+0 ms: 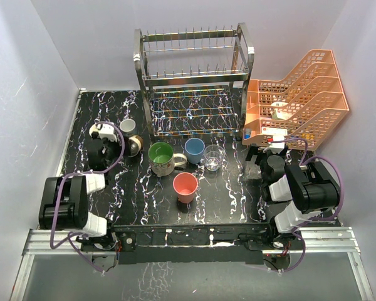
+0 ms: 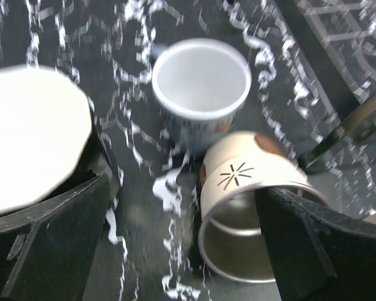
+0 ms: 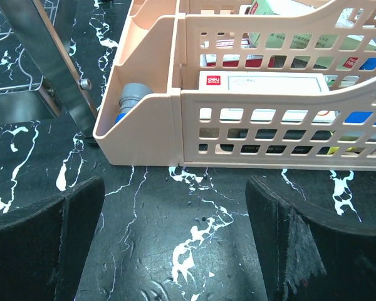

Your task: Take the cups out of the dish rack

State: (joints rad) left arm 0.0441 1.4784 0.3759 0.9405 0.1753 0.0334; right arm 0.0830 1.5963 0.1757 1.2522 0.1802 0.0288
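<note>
The chrome dish rack [image 1: 194, 81] stands at the back centre, and I see no cup in it. On the table stand the grey cup [image 1: 128, 126], green-inside mug [image 1: 161, 158], light-blue tumbler [image 1: 194, 150], clear glass [image 1: 214, 157] and salmon-pink tumbler [image 1: 185, 187]. The brownish metallic cup [image 2: 250, 207] lies on its side, mouth towards my left wrist camera. My left gripper [image 2: 182, 251] is open, with that cup just inside its right finger [image 2: 326, 244]. The grey cup [image 2: 200, 88] is ahead. The black cup's cream inside [image 2: 31, 138] shows at left. My right gripper [image 3: 175, 244] is open and empty.
Orange lattice tiered trays [image 1: 297, 100] stand at the back right, holding small boxes, directly in front of my right gripper [image 1: 272, 152]. A chrome rack leg [image 3: 56, 69] stands to the left of the trays. White walls enclose the black marbled table [image 1: 232, 194].
</note>
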